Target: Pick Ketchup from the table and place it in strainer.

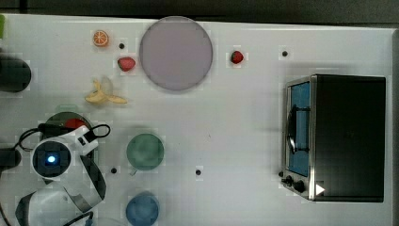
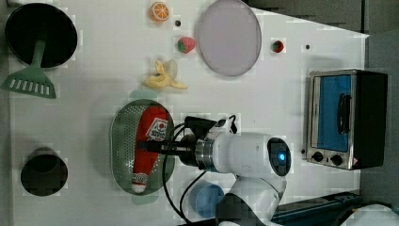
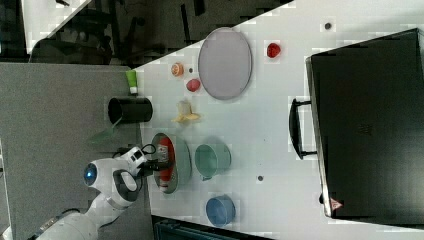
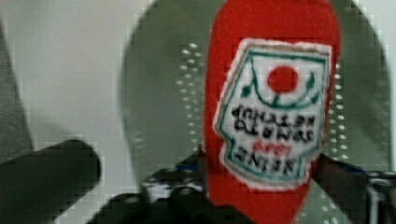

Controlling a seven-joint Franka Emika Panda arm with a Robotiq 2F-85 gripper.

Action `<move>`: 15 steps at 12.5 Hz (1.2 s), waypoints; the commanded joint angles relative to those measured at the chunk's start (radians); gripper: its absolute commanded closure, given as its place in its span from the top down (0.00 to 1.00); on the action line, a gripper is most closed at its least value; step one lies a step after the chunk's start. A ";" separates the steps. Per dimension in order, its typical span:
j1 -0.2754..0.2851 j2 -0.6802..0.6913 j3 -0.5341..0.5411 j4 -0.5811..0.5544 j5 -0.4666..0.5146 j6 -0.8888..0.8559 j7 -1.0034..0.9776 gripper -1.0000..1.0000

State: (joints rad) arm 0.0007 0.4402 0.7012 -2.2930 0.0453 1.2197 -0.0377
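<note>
The Ketchup (image 4: 271,116) lies lengthwise inside the strainer (image 2: 123,141), red body on the perforated bottom. The gripper (image 4: 261,186) straddles it; whether the fingers have let go I cannot tell. Placing looks nearly finished; next, I judge, comes a straight lift clear.

On the soft red fabric ketchup bottle (image 4: 275,116) a white stitched label (image 4: 273,114) is carried, edged in green with a red dot near one end. Dark and red lettering is sewn on it, but it is seen upside down and no word can be made out with certainty. On the black toaster oven (image 3: 370,125) a small red-and-white triangular warning sign (image 3: 334,204) is shown.
</note>
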 commanded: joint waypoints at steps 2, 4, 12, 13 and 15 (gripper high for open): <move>-0.006 -0.085 0.012 0.027 0.001 0.006 0.057 1.00; -0.041 -0.147 0.006 0.027 0.012 -0.023 0.071 1.00; -0.261 -0.501 -0.168 0.089 0.012 -0.456 0.070 1.00; -0.267 -0.540 -0.212 0.114 0.013 -0.537 0.070 1.00; -0.270 -0.606 -0.301 0.177 0.029 -0.716 0.070 1.00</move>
State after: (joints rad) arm -0.2388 -0.1400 0.4275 -2.1582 0.0545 0.5386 -0.0165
